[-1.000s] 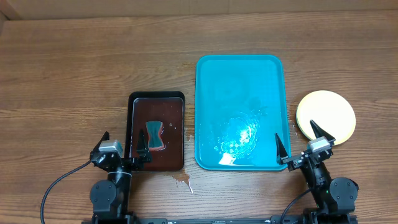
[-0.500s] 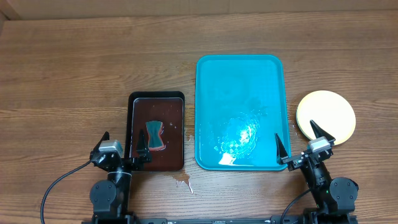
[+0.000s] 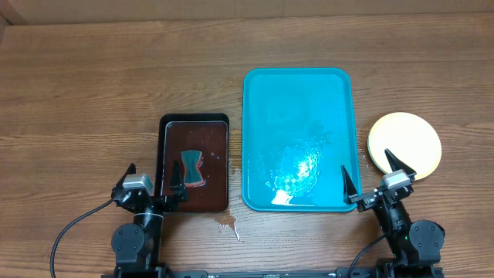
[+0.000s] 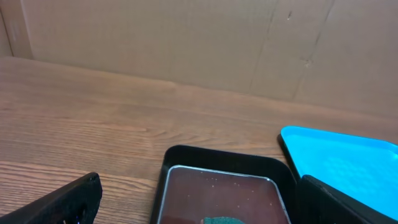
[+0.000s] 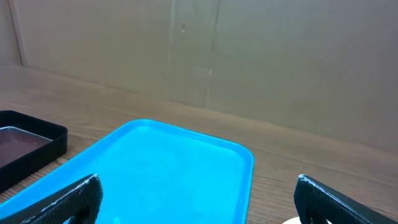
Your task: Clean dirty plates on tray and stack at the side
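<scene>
1. Table [image 3: 93, 93]: wood-grain, carrying all items.
2. Tray [image 3: 293, 100]: turquoise, lying mid-table, long side running front to back; wet sheen and glare showing on its floor twd the near end.
3. Plates [image 3: 404, 143]: sitting on the table just right of the tray, off it. Pale yellow one facing up; no. beneath can't be told.
4. Brown tray [image 3: 195, 120]: sitting just left of the tray, holding dark liquid.
5. Right gripper [image 3: 370, 174]: hovering at near edge btwn tray corner and plates, fingers spread wide, gripping nothing.
6. Left gripper [image 3: 153, 173]: hovering by the brown tray's near-left side, fingers spread wide, gripping nothing.
7. Sponge [image 3: 191, 167]: lying in the brown tray.
8. Spill [image 3: 227, 225]: small brown splash drying on the table nr the brown tray's front corner.
</scene>
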